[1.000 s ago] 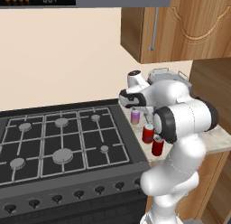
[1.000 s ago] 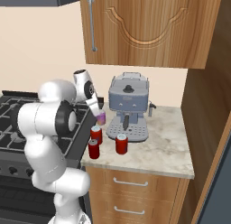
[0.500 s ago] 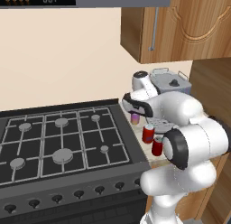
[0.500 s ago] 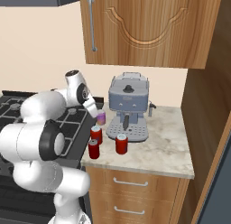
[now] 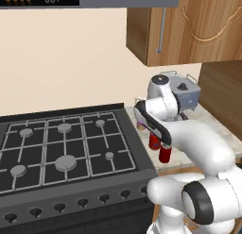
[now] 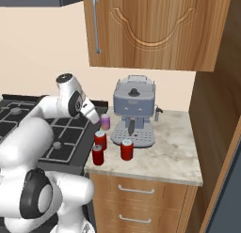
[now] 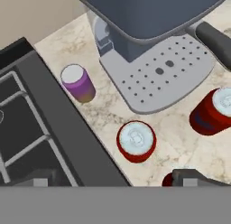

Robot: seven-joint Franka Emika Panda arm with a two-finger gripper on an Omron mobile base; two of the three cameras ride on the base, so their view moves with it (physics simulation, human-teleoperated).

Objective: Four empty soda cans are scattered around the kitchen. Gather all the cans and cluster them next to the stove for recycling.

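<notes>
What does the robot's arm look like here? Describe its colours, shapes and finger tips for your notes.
The arm is made of glossy white, rounded segments joined by dark grey to black round joints, with a black band along one segment. Its gripper ends in two small dark, blocky finger tips. No cables or markings are visible.

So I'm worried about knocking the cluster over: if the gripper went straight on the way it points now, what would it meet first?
Probably the middle red can, or the counter beside it; depth is unclear. The open gripper is empty.
</notes>
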